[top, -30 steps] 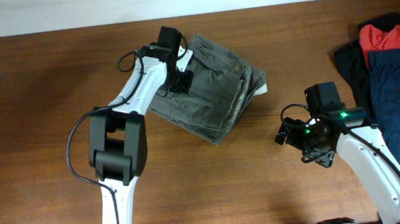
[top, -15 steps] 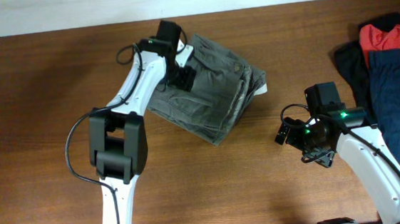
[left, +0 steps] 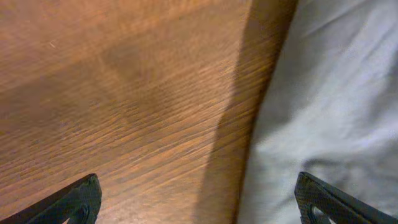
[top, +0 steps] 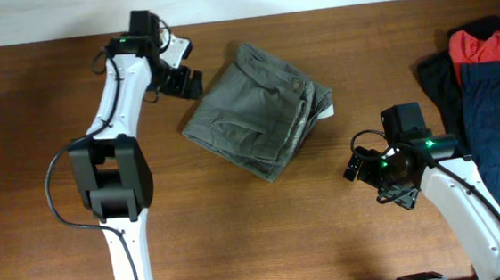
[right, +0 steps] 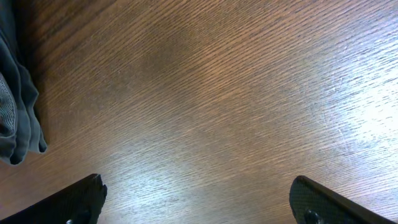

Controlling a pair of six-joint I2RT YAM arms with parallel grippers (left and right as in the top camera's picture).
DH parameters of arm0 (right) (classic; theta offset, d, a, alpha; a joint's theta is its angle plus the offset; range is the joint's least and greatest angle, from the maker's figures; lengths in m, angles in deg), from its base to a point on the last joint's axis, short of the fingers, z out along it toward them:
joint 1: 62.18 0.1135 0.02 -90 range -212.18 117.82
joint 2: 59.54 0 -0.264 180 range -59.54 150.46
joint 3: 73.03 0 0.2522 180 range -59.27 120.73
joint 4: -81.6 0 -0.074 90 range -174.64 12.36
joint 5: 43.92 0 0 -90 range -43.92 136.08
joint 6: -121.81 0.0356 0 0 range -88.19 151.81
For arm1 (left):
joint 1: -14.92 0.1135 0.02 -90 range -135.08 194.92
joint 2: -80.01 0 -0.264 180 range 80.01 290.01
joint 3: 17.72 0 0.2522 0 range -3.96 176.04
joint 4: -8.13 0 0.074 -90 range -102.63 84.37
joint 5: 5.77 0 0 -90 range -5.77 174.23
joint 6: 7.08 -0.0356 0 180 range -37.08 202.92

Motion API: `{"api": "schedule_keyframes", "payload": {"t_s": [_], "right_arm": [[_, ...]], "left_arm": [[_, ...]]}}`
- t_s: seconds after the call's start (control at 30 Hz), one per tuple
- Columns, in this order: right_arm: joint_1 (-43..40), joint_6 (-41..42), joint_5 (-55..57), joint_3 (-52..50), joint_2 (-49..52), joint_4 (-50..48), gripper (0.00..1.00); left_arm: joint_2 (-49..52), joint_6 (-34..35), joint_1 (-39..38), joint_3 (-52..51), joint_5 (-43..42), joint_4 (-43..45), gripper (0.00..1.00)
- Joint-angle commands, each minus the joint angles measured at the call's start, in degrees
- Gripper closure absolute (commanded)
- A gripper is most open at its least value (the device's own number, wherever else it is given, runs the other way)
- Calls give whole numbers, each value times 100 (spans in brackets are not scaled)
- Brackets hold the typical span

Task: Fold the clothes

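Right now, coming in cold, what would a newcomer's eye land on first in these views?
The grey-olive garment stands out first, a folded, wrinkled bundle in the middle of the wooden table. The left gripper hovers open just off its far left corner, holding nothing, and the right gripper is open over bare wood to its right. A heap of red and navy clothes crowds the right edge.

L gripper (top: 187, 80) & R gripper (top: 357, 169): jaws spread wide.
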Motion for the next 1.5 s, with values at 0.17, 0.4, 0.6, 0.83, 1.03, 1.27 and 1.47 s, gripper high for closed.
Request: {"api": "schedule_keyframes", "payload": {"t_s": [0.17,0.4,0.6,0.83,1.03,1.27,1.47], "right_arm": [[-22,26,-31,-15,2,-7,1],[-22,26,-31,-15,2,-7,1],[-22,26,-31,-15,2,-7,1],[-22,26,-31,-15,2,-7,1],[-22,26,-31,-15,2,-7,1],[-22,26,-31,-15,2,-7,1],[-22,26,-31,-15,2,-7,1]], "left_arm": [[494,-1147,-81,35,-1569,-254,1],[590,-1167,-258,33,-1773,-326,1],[914,-1165,-393,33,-1902,-409,5],[1147,-1158,-433,35,-1853,-393,90],[1147,-15,-98,96,-1513,208,99],[1147,1040,758,96,-1386,938,99],[1147,1475,1561,96,-1169,949,99]]}}
